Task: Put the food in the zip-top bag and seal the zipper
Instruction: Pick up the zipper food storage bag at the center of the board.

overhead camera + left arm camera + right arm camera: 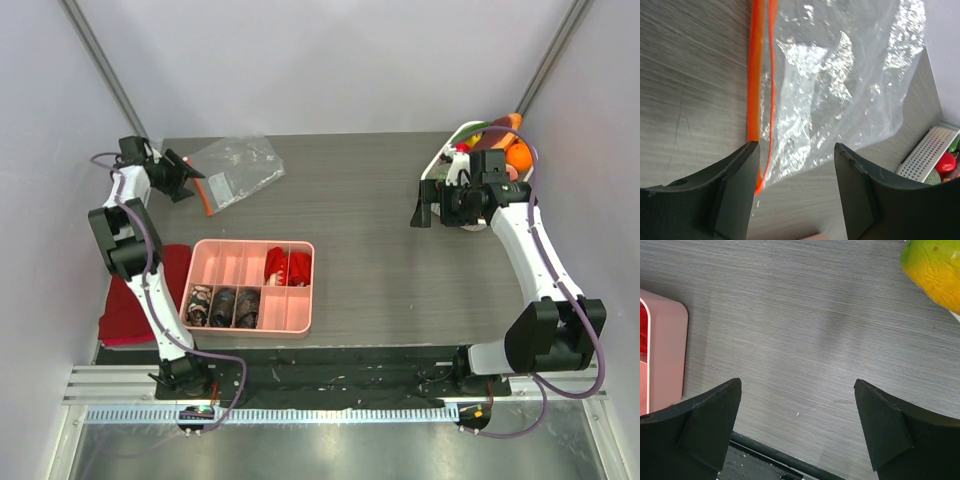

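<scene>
The clear zip-top bag (pixel 238 168) lies flat at the back left of the table, its orange-red zipper (pixel 206 196) along the near-left edge. In the left wrist view the bag (pixel 840 80) and its zipper (pixel 755 75) lie just ahead of my open, empty left gripper (pixel 796 150), which sits at the bag's corner (pixel 188 172). The toy food (pixel 505 140) sits in a white basket (pixel 440 165) at the back right. My right gripper (pixel 428 205) is open and empty over bare table beside the basket. A yellow-green fruit (pixel 935 270) shows in the right wrist view, ahead of the right gripper (pixel 799 390).
A pink compartment tray (pixel 250 286) with dark round lumps and red crinkled pieces stands at the near left; its corner also shows in the right wrist view (pixel 662 350). A red cloth (pixel 135 300) lies at the table's left edge. The white basket's perforated wall (pixel 927 155) shows in the left wrist view.
</scene>
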### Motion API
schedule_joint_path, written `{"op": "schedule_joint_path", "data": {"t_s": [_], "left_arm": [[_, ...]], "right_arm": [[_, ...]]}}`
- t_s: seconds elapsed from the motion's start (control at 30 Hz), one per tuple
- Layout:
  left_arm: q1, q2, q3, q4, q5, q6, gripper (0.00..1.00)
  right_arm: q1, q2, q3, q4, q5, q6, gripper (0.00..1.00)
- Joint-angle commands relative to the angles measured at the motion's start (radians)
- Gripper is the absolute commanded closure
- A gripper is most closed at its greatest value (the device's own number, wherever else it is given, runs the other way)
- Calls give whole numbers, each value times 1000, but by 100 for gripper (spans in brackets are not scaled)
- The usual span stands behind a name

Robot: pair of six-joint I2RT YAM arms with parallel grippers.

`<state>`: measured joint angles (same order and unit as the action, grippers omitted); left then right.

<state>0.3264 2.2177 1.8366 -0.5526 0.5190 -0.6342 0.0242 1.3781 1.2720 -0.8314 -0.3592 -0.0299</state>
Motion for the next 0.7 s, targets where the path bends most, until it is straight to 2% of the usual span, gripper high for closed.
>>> {"op": "schedule_joint_path", "data": {"t_s": [0.0, 0.13, 0.33, 0.53, 0.57, 0.67], "left_arm": [[-3, 77, 49, 80, 12, -41, 35], [-12, 108, 53, 121, 35, -58, 38], [-38, 168, 96, 184, 62, -76, 52], [-62, 192, 165, 181, 73, -78, 71], [-63, 189, 168, 180, 78, -67, 81], [-70, 148, 187, 151, 90, -39, 99]], "right_arm": [[-1, 18, 49, 28, 12, 7, 0], [-1, 30, 53, 28, 16, 10, 0], [-1, 52, 44, 31, 26, 5, 0], [-1, 61, 56, 23, 31, 4, 0], [-1, 59, 58, 25, 31, 4, 0], [-1, 58, 63, 23, 35, 4, 0]]}}
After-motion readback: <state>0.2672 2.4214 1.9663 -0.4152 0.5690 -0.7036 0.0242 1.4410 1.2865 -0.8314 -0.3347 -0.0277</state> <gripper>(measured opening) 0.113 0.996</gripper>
